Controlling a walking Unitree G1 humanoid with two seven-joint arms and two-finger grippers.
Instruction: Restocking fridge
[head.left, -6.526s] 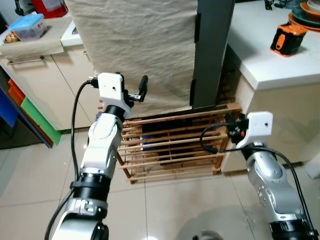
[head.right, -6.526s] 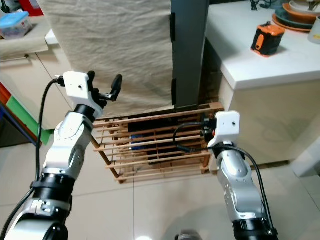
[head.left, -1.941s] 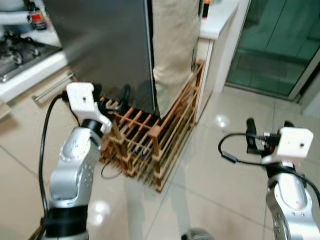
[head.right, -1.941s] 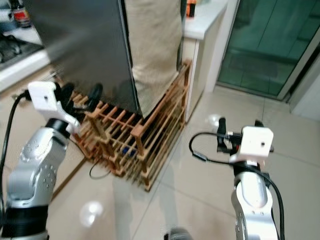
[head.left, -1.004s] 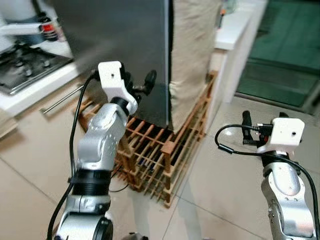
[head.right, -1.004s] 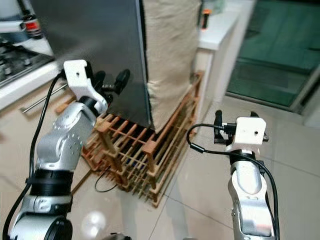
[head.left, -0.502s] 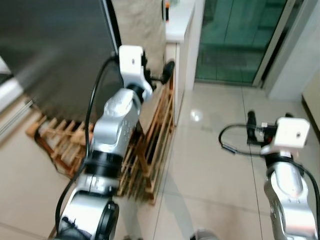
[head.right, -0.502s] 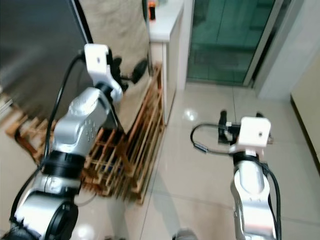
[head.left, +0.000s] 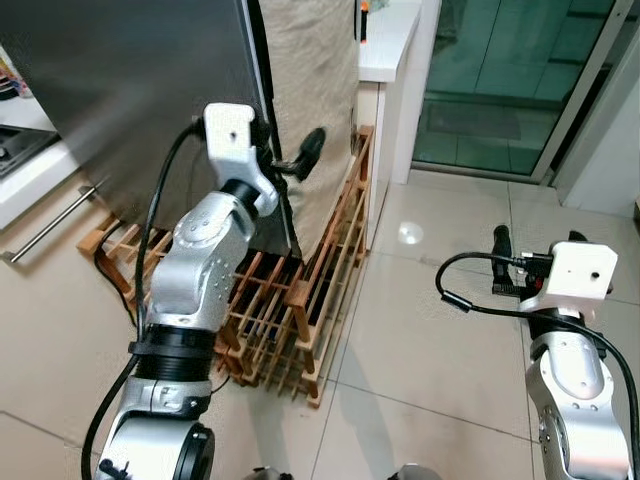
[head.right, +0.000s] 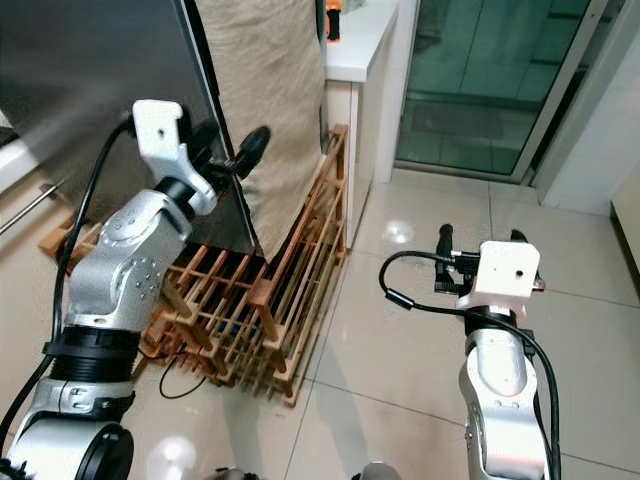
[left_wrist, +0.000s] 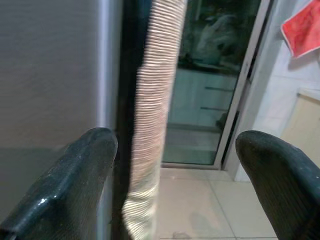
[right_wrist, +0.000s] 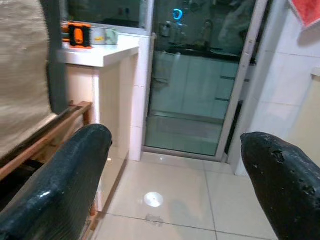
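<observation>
Clearly the restocking has barely begun: the fridge (head.left: 150, 90) stands shut at eleven o'clock, the left gripper (head.left: 290, 160) spread wide and empty at its door edge, the right gripper (head.left: 535, 262) likewise agape and empty at four o'clock.

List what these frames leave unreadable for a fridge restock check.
- Dark grey fridge: top and far side cut off by the head views' edges; no handle or inside shown.
- Front under the beige cloth: covered.
- Slatted wooden rack: contents lost in shadow behind the left arm.
</observation>
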